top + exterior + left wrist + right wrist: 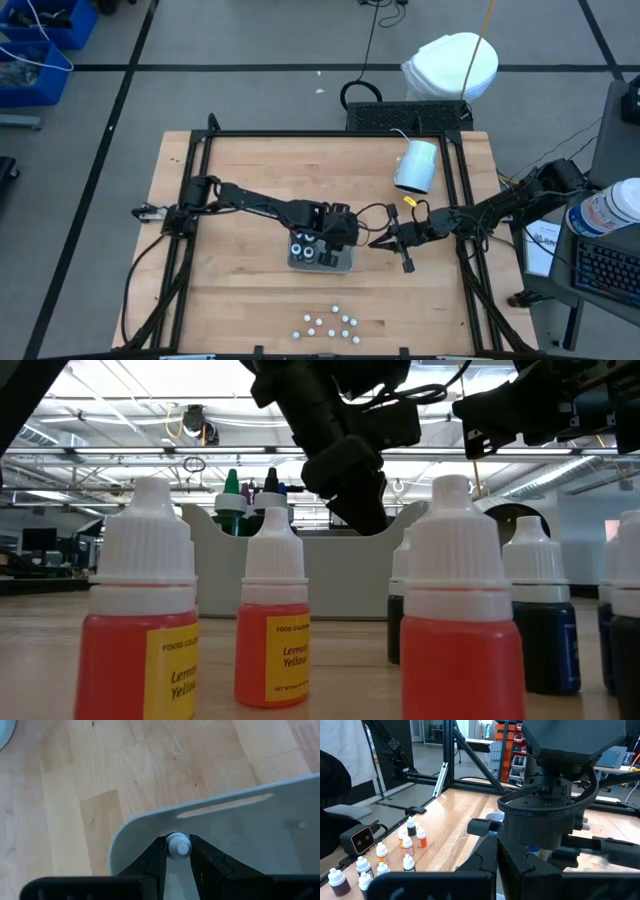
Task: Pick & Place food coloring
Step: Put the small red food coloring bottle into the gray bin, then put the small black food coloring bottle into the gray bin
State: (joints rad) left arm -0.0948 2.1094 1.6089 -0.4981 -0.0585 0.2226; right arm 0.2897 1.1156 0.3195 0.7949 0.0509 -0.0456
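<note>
The left gripper (335, 238) hangs over a grey tray (345, 266) near the middle of the table (240, 180), its jaws narrowed on the white cap of one food coloring bottle (178, 846). The wrist view looks at that cap end-on, so the bottle's long axis points along the fingers, at the camera. More bottles stand upright in the tray (309, 249). The right gripper (385, 242) waits just right of the tray, jaws closed and empty. A cluster of bottles (329, 323) stands upright, caps up, near the table's front edge.
</note>
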